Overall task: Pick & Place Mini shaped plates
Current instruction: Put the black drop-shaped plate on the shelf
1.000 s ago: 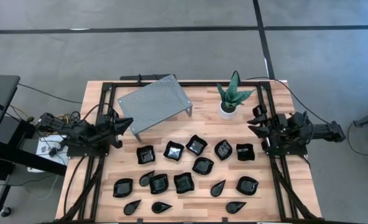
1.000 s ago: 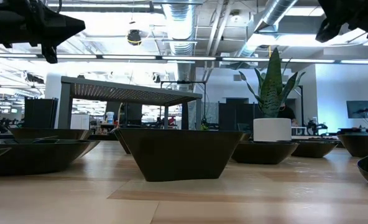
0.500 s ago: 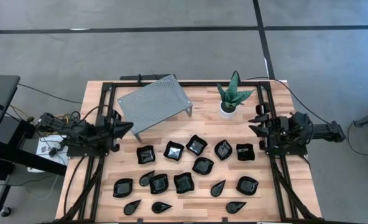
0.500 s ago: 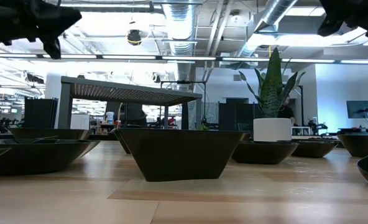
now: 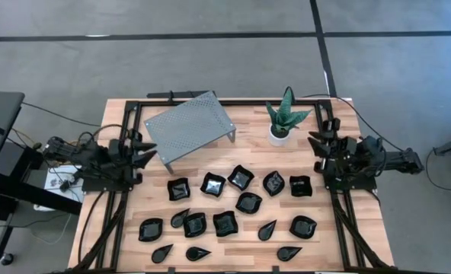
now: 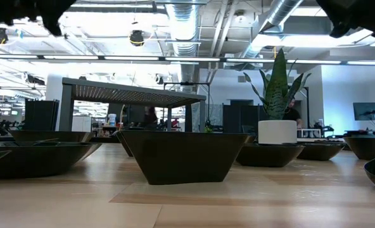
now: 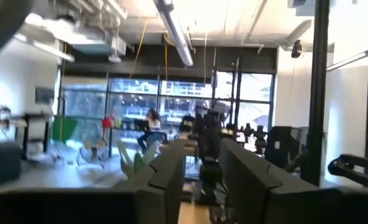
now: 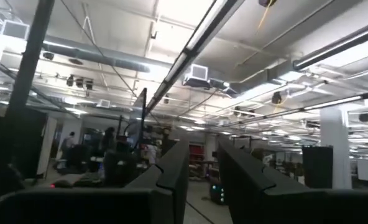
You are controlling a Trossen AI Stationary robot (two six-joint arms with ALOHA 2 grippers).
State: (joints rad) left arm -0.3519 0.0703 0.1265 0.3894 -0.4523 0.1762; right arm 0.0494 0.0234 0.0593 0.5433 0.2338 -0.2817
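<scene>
Several small glossy black plates (image 5: 248, 202) sit flat on the wooden table's middle and near part, squarish, teardrop and rounded; the low view shows one (image 6: 184, 155) close up with others beside it. My left gripper (image 5: 151, 154) (image 7: 201, 155) hovers open above the table's left side, near the grey stand. My right gripper (image 5: 314, 143) (image 8: 202, 152) hovers open above the right side, beside the plant. Both are raised, hold nothing, and show only at the top corners of the low view (image 6: 48, 9) (image 6: 349, 16). No plate shows in either wrist view.
A grey perforated metal stand (image 5: 189, 125) stands on legs at the far left. A green spiky plant in a white pot (image 5: 285, 116) stands at the far right. Black frame rails (image 5: 130, 190) run along both table sides. Bare wood lies between the plates and the near edge.
Both grippers have risen; in the low view they have climbed toward the top edge. The left gripper has drawn back a little toward the table's left edge. The right gripper has shifted slightly toward the far edge. The plates have stayed put.
</scene>
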